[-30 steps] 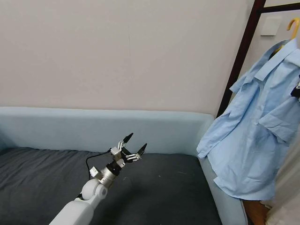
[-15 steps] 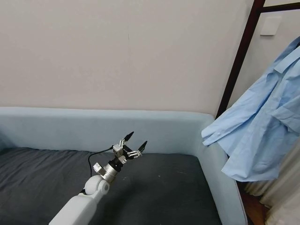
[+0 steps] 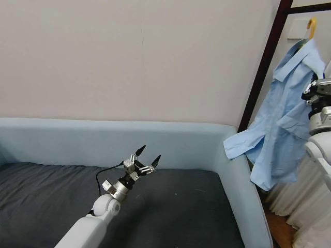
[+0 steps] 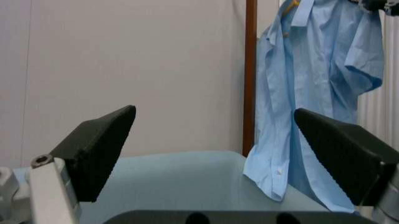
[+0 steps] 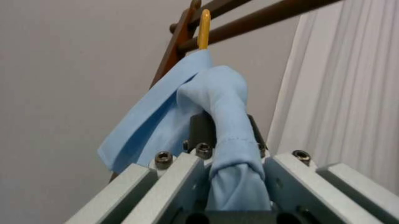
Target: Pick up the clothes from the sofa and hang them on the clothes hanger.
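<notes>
Our right gripper (image 5: 227, 135) is clamped on a bunched fold of the light blue short-sleeved shirt (image 3: 276, 129). The shirt hangs from a yellow plastic hanger (image 3: 311, 27), right beside the dark brown wooden clothes rack (image 3: 265, 67). The hook is still short of the rack's crossbar (image 5: 262, 16), so it is not yet seated. We judge seating it to be the step in hand. We should raise the hook clear of the bar and lower it until the bar takes the weight. Only then should we let go, slowly, so the fabric does not drag the hanger off. Our left gripper (image 3: 150, 155), fingers apart and empty, hovers over the pale blue sofa with a dark grey seat (image 3: 103, 139), well away from the rack.
</notes>
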You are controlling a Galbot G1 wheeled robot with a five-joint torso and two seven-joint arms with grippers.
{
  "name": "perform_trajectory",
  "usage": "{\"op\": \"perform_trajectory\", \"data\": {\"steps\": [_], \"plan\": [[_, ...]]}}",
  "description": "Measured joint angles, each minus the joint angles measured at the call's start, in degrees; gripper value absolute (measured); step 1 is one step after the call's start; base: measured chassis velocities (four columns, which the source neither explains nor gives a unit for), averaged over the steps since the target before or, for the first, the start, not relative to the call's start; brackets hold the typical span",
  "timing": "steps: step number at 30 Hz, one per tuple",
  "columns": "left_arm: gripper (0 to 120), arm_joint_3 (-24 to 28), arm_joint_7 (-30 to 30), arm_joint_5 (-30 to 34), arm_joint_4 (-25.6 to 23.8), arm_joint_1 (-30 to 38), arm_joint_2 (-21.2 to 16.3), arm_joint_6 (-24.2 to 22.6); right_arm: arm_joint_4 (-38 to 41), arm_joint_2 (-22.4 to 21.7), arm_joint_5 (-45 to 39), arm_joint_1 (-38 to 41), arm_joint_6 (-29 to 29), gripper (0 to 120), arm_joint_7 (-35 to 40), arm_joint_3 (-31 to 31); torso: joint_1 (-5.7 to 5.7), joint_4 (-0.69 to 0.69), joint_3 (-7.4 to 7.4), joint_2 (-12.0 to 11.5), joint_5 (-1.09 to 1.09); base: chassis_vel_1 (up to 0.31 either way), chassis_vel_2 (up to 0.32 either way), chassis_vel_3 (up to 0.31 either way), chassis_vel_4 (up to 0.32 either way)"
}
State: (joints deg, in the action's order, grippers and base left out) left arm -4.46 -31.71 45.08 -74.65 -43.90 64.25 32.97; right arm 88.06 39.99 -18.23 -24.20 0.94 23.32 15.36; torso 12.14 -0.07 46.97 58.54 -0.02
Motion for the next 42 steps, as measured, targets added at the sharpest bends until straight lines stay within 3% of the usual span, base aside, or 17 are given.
{"op": "perform_trajectory", "data": {"steps": [12, 31, 42], "plan": [[100, -0.2, 0.1, 0.0, 1.2, 0.2, 0.5, 0.6, -11.5, 5.1, 3.5, 15.0, 0.7, 0, 1.3, -7.7, 0.0, -0.01, -0.01, 0.0, -0.02, 0.0, 0.0, 0.0, 0.0], [100, -1.0, 0.3, -0.1, 1.0, -1.2, 0.2, 1.2, -31.0, 16.6, 11.5, 26.8, 5.4, 0, 2.5, -8.9, -0.01, 0.0, 0.0, 0.0, -0.01, 0.0, 0.0, 0.0, 0.0], [100, -0.8, 0.4, 0.0, 1.3, -1.0, 0.5, 1.4, -32.4, 17.5, 4.5, 28.0, 1.5, 0, 3.8, -10.7, -0.02, -0.02, -0.02, 0.0, -0.02, 0.0, 0.0, 0.0, 0.0]]}}
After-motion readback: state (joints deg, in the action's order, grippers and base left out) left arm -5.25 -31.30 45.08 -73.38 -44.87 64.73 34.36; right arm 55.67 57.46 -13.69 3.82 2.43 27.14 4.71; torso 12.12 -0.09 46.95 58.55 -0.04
